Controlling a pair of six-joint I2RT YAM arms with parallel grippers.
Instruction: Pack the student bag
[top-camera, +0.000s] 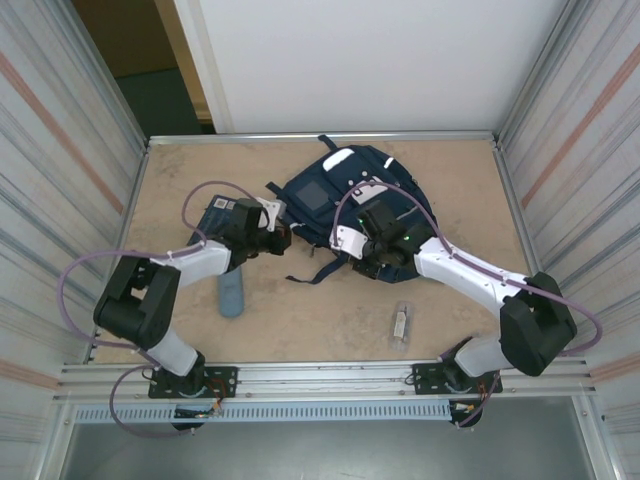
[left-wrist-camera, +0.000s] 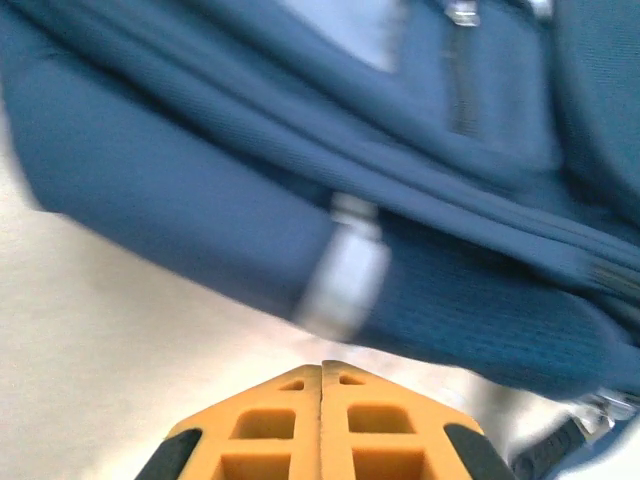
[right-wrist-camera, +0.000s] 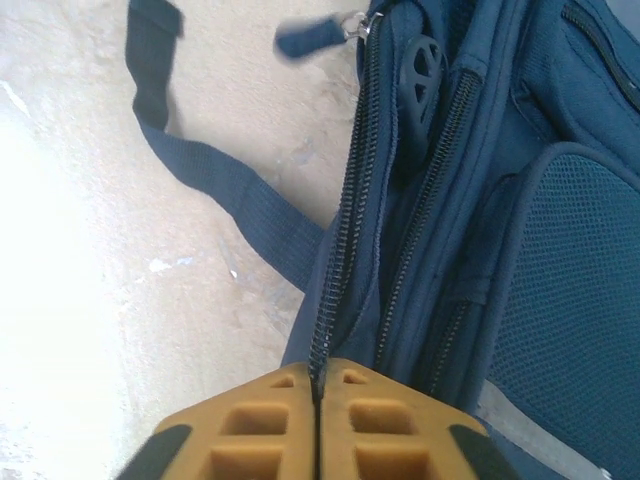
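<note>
Right wrist view: my right gripper (right-wrist-camera: 318, 378) has its orange pads pressed flat together. The open zip edge of the student bag (right-wrist-camera: 520, 250) runs straight down into their seam, so it looks pinched there. Left of that edge is bare table (right-wrist-camera: 90, 300), open room for moving apart from a dark strap (right-wrist-camera: 235, 195) lying across it. Farther up the zip sits a round black rubber badge (right-wrist-camera: 424, 68); I can make out no word in its moulded pattern.

On the left wrist camera, my left gripper (left-wrist-camera: 322, 372) is also closed pad to pad, with nothing between. Its tip sits at the bag's blurred lower edge; I cannot tell whether it touches. A pale grey tab (left-wrist-camera: 345, 265) crosses the fabric just ahead.

From above, a metal rail (top-camera: 320, 375) runs nearest my bases. Past it a small clear item (top-camera: 401, 322) lies alone on open board near my right arm, and a blue cylinder (top-camera: 231, 293) lies beside my left forearm. A dark packet (top-camera: 215, 212) with a white label, too small to read, lies just beside my left wrist on its far side. The bag lies mid-table toward the far edge, with a gripper at each side of its near end, well clear of the ribbed side walls (top-camera: 70, 150).
</note>
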